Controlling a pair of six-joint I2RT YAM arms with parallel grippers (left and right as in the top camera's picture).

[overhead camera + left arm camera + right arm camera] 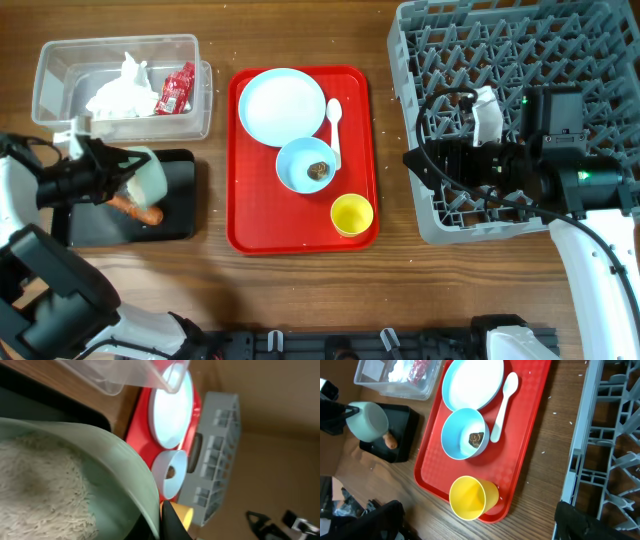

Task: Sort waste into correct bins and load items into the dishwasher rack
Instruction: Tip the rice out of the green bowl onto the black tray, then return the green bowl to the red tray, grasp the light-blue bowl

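Observation:
My left gripper (126, 163) is shut on the rim of the pale-green bowl (146, 176) and holds it tilted above the black tray (176, 218). White rice (40, 485) lies inside the bowl. An orange carrot (135, 208) lies on the black tray. The clear tub (50, 80) holds the white tissue (122, 92) and the red wrapper (175, 88). The red tray (250, 222) carries the pale-blue plate (281, 106), the white spoon (334, 125), the yellow cup (352, 214) and the light-blue bowl (298, 160) with a brown lump (319, 171). My right gripper (412, 160) is open and empty at the left edge of the rack (560, 50).
A few rice grains are scattered on the wood between the red tray and the rack. The right arm's body lies over the rack's front right part.

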